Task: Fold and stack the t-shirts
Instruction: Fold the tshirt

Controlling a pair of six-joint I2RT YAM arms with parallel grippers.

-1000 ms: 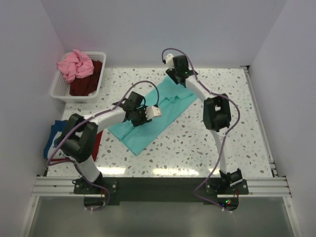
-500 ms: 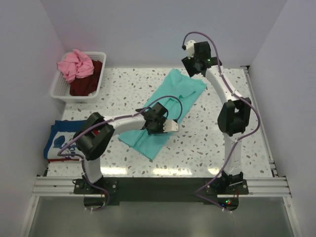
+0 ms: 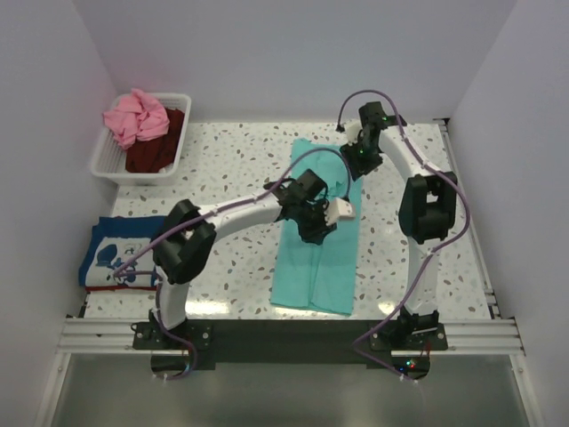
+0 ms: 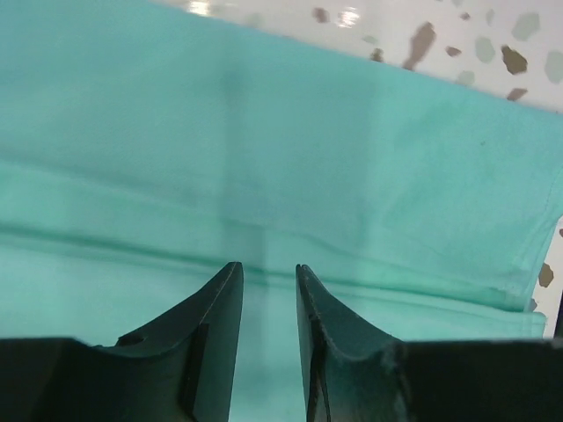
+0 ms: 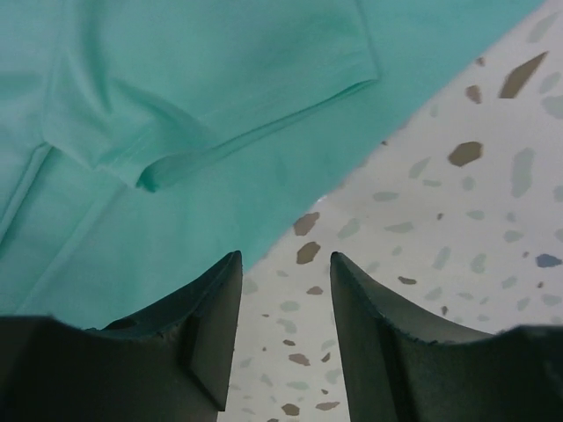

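Note:
A teal-green t-shirt [image 3: 316, 277], folded into a long strip, lies on the speckled table and runs from the far middle to the near edge. My left gripper [image 3: 313, 228] hovers low over the strip's middle. In the left wrist view its jaws [image 4: 264, 265] stand a little apart with only teal cloth [image 4: 264, 132] below them. My right gripper [image 3: 356, 160] is at the strip's far right edge. In the right wrist view it [image 5: 283, 255] is open and empty over bare table, beside the shirt's folded sleeve [image 5: 176, 88].
A white slatted basket [image 3: 105, 158] at the far left holds a pink tee [image 3: 133, 116] and a dark maroon tee [image 3: 158, 149]. A folded blue tee with white print [image 3: 120, 253] lies at the left edge. The table's right rail [image 3: 469, 213] runs along the right.
The teal shirt has swung from lying diagonally to lying straight, far to near. My left gripper moved right over it. My right gripper came down from the back wall to the shirt's far edge.

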